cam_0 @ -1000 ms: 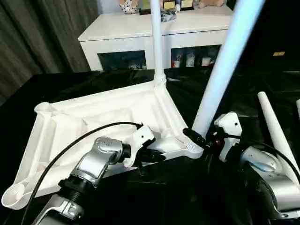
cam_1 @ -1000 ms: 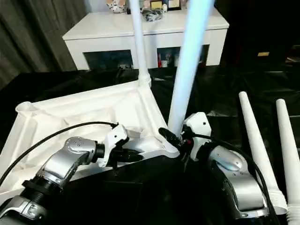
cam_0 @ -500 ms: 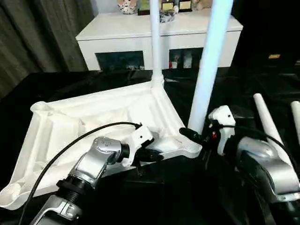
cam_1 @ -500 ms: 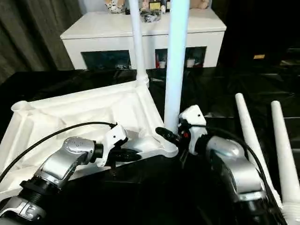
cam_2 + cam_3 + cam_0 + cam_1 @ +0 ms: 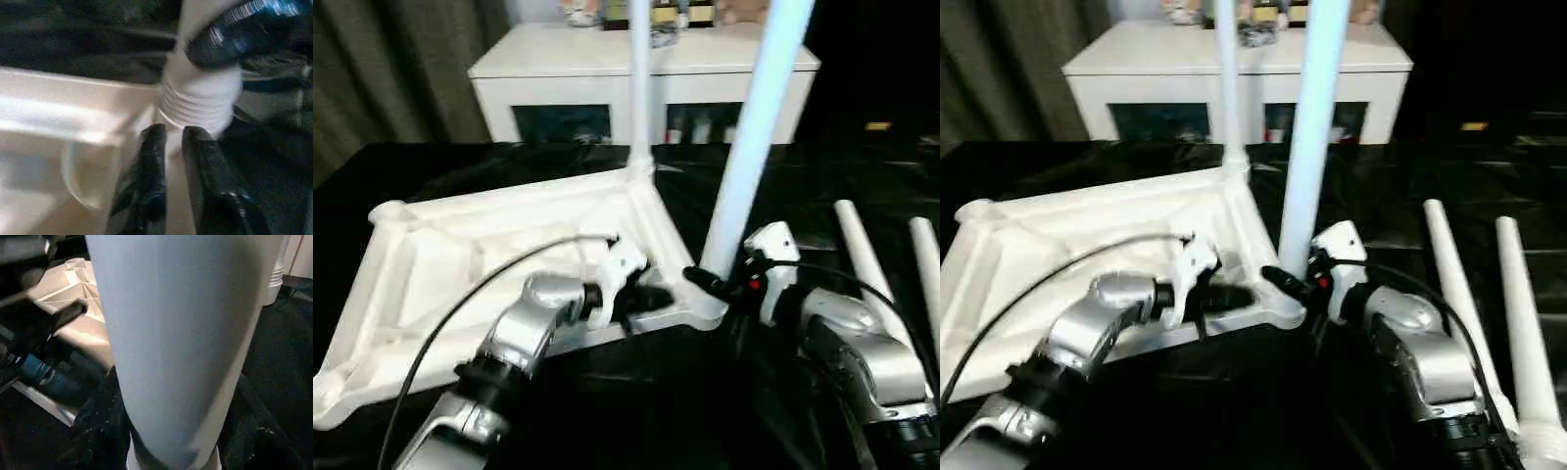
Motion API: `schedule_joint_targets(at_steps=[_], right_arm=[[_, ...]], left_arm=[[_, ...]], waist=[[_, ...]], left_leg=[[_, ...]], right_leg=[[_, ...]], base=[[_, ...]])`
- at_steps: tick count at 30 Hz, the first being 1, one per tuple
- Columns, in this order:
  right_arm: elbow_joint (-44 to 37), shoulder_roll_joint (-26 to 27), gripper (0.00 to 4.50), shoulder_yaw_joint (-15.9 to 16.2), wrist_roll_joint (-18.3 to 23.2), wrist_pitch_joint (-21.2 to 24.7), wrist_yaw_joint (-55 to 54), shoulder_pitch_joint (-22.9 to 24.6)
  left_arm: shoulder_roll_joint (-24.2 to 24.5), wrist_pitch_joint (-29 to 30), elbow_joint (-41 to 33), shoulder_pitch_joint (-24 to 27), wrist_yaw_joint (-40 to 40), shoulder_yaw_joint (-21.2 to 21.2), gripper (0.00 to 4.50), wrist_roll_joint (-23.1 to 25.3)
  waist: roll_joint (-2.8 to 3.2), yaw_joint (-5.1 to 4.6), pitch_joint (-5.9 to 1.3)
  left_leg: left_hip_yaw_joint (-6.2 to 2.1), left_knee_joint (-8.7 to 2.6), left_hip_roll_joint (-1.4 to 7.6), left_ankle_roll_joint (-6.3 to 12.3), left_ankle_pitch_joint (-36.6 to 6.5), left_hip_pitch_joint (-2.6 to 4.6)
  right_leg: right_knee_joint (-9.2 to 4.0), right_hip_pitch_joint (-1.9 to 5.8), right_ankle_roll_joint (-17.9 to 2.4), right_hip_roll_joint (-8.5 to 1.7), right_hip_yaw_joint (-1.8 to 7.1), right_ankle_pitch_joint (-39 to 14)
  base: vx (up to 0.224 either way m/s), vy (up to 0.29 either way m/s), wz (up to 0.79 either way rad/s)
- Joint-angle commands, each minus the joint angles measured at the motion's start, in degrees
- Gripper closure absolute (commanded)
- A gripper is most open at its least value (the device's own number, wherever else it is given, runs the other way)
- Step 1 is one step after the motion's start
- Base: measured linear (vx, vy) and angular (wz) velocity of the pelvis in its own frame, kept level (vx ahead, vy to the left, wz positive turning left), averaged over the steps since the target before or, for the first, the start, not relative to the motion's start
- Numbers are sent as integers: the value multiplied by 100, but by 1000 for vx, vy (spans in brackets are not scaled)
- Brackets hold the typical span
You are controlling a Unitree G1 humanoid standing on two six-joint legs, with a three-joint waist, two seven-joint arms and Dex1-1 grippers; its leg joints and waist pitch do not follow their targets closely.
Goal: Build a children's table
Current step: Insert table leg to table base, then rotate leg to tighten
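Since the earlier frame, the left gripper [image 5: 651,297] has been lifted slightly and moved right, toward the near-right leg, and its fingers [image 5: 154,161] have parted to a narrow gap. Nothing is pinched between them; their tips are directed at the ribbed base of the near-right leg [image 5: 754,127].

The children's table is positioned upside down on the black surface [image 5: 558,401], ribbed underside up. One fitted leg [image 5: 639,88] is seen upright at the far right corner. The near-right leg is seated in its corner socket and tilted slightly to the right.

The right gripper [image 5: 715,284] is clamped on that leg just above the socket. Two loose legs [image 5: 1454,294] are laid on the black surface at the right. A white cabinet [image 5: 607,78] is located beyond.
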Motion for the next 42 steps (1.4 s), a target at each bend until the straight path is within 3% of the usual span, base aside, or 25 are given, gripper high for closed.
schedule_joint_targets(at_steps=[1, 6, 9, 10, 13, 26, 34, 40, 42], right_arm=[[436, 75, 264, 299, 127, 593, 43, 305], [343, 106, 264, 283, 103, 622, 35, 315], [344, 115, 264, 274, 75, 611, 37, 316], [362, 109, 264, 273, 65, 598, 33, 309], [348, 115, 264, 277, 61, 604, 19, 310], [368, 117, 264, 287, 22, 605, 34, 294], [397, 99, 264, 276, 4, 577, 47, 292], [385, 119, 264, 286, -11, 573, 38, 307], [384, 118, 264, 286, -12, 573, 39, 307]], left_arm=[[42, -101, 171, -70, 118, 11, 351, 151], [94, -144, 377, -143, 175, -90, 351, 352], [167, 98, 296, -150, 42, -79, 324, 251], [315, 157, 153, -104, -87, -194, 306, 278], [477, 77, 24, -7, -76, -317, 287, 439], [587, 686, -543, 274, -344, -332, 282, 119], [508, 946, -759, 215, -280, -15, 282, -153], [673, 1286, -1235, 434, -473, -309, 282, -175], [683, 1268, -1225, 488, -439, -393, 282, -110]], waist=[[-39, 2, -173], [-34, -58, -205], [-39, -61, -179], [-33, -58, -162], [-24, -69, -141], [-12, -77, -126], [-12, -81, -131], [11, -79, -114], [-6, -88, -112]], left_leg=[[-315, -613, 503, -229, -2101, 52], [-293, -572, 505, 0, -1662, 44], [-275, -585, 506, -5, -1846, 71], [-288, -608, 516, -61, -2025, 77], [-300, -633, 523, -196, -2300, 100], [-301, -653, 511, -315, -2413, 103], [-293, -665, 515, -295, -2333, 94], [-304, -680, 520, -309, -2398, 102], [-301, -677, 514, -331, -2472, 108]], right_leg=[[-509, 96, -1070, -407, 241, -1129], [-457, 149, -1348, -406, 227, -338], [-480, 125, -1418, -399, 229, -621], [-505, 113, -1370, -408, 239, -986], [-525, 77, -1266, -396, 248, -1323], [-539, 45, -1181, -394, 263, -1438], [-535, 70, -1248, -387, 252, -1191], [-550, 54, -1178, -387, 258, -1394], [-568, 44, -1125, -386, 264, -1533]], base=[[0, 0, 0], [0, 0, 0], [0, 0, 0], [0, 0, 0], [0, 0, 0], [0, 0, 0], [0, 0, 0], [0, 0, 0], [0, 0, 0]])
